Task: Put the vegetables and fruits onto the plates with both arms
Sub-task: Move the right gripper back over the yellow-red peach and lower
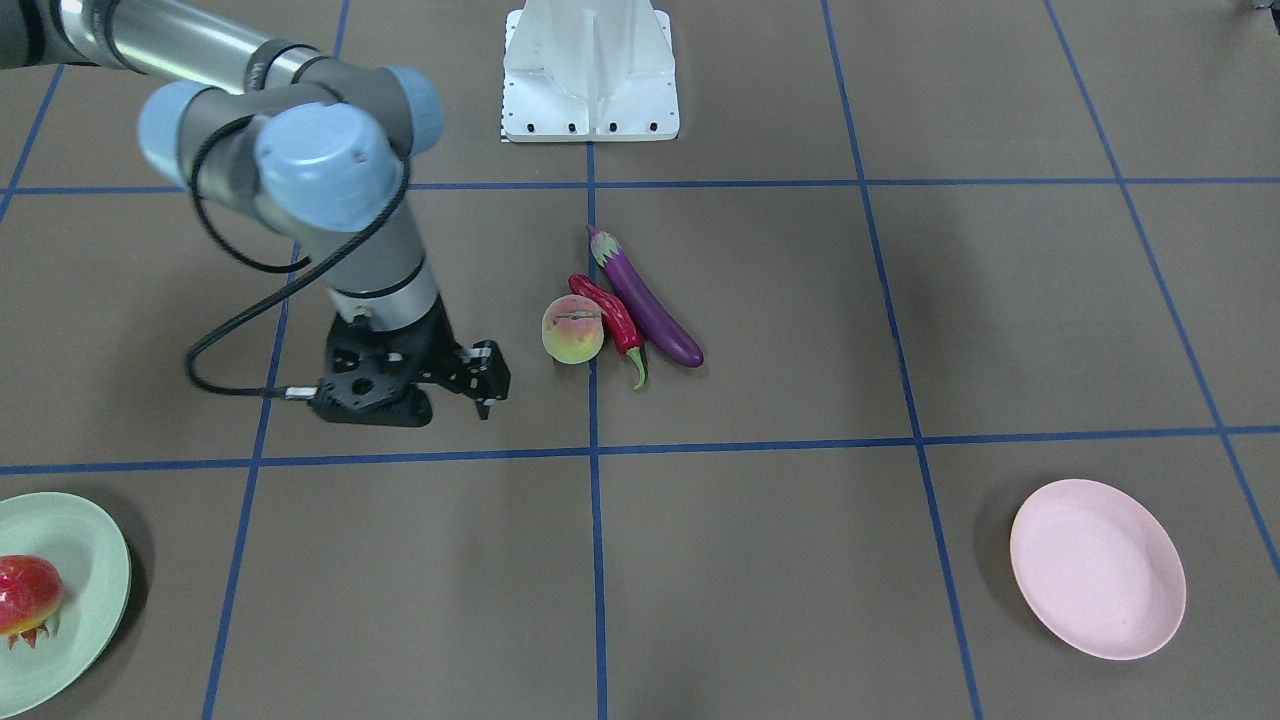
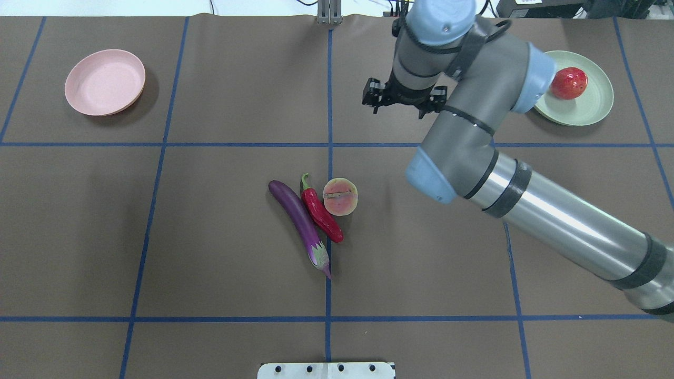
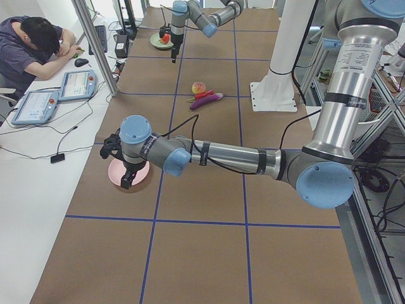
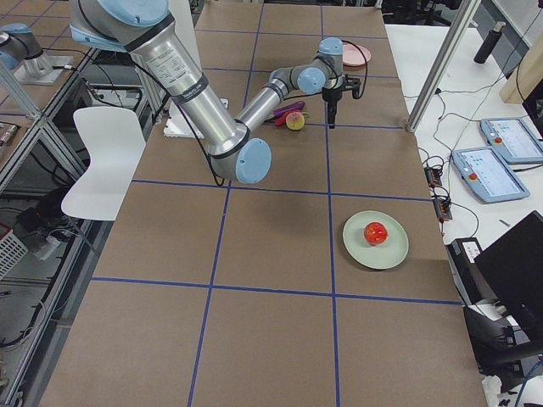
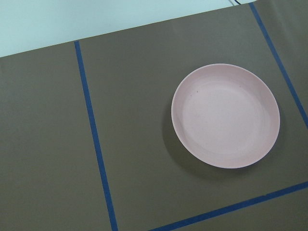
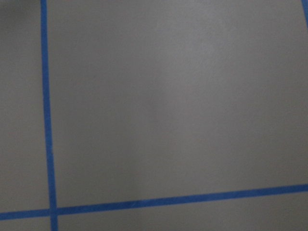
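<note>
The peach point(image 1: 573, 330), red chili point(image 1: 610, 315) and purple eggplant point(image 1: 650, 305) lie touching side by side at the table's middle. The pomegranate point(image 2: 568, 83) rests on the mint green plate point(image 2: 595, 105). The pink plate point(image 2: 105, 81) holds nothing; it also shows in the left wrist view point(image 5: 226, 115). My right gripper point(image 2: 401, 100) hangs over bare table between the green plate and the peach, open and empty. My left gripper point(image 3: 128, 180) shows only in the exterior left view, over the pink plate; it is open and empty.
The white base block point(image 1: 590, 75) stands at the robot's edge of the table. Blue tape lines cross the brown table cover. An operator point(image 3: 31, 44) sits at a side desk with tablets, beyond the far table edge.
</note>
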{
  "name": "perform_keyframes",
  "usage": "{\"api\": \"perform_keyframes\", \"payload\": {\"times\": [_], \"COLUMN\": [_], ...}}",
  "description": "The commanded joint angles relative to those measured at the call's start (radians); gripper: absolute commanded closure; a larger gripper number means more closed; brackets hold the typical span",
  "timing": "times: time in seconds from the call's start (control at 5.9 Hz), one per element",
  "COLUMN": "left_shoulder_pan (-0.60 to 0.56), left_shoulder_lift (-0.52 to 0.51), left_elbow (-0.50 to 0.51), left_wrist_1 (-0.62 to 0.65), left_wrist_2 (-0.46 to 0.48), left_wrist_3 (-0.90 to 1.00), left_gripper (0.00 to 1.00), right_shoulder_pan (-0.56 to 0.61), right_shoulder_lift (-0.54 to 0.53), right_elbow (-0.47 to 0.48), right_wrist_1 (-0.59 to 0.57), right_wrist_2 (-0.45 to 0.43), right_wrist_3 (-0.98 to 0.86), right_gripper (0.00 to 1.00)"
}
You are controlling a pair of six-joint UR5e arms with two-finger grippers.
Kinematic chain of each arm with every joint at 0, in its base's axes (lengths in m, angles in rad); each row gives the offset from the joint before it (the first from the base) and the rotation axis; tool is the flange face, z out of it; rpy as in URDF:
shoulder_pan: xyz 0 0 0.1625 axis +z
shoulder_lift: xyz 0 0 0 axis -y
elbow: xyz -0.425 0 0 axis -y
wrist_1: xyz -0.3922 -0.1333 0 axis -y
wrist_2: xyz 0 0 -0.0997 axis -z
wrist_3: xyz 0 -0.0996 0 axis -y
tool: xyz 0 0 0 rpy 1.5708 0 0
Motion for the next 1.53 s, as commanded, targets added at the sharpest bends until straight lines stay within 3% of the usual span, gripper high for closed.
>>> {"api": "perform_keyframes", "payload": {"times": [0.0,0.51,1.36], "left_shoulder_pan": [0.0,0.0,0.002], "left_shoulder_lift": [0.0,0.002,0.002], "left_elbow": [0.001,0.004,0.004], "left_wrist_1": [0.0,0.0,0.0], "left_wrist_2": [0.0,0.0,-0.002], "left_wrist_3": [0.001,0.001,0.001], "left_gripper": [0.0,0.0,0.0], "right_shoulder_pan": [-0.133,-0.252,-0.263], "right_shoulder_lift": [0.041,0.039,0.099], "right_elbow": [0.001,-0.015,-0.059], "right_wrist_1": [-0.081,-0.108,-0.102], "right_wrist_2": [-0.113,-0.218,-0.236], "right_wrist_3": [0.098,0.143,0.163], "right_gripper": [0.01,0.01,0.01]}}
